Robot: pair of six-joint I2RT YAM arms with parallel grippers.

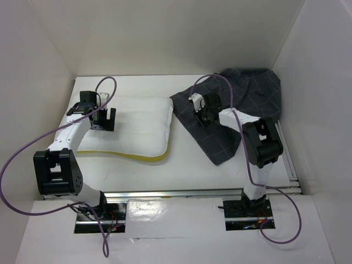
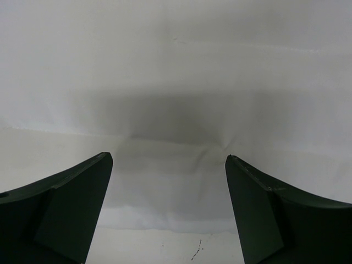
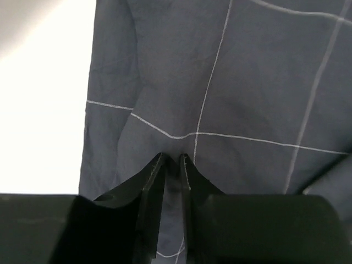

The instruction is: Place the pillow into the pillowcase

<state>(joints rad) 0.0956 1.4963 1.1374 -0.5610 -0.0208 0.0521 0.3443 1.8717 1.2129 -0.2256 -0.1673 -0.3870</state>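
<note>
The left tool [image 1: 104, 122] hangs released over the pillow [image 1: 140, 126] on the worktop [image 1: 187, 165], and the right tool [image 3: 171, 159] pinches a fold of the pillowcase [image 3: 258, 82] nearby; I think this tool should lift only the upper layer, slowly, to open the mouth

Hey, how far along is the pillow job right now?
Nothing finished: the pillow lies apart from the pillowcase, fully outside it. In hand: the right gripper appears pinched on pillowcase fabric; the left gripper hangs open over the pillow. Remaining: opening the case, inserting the pillow.
</note>
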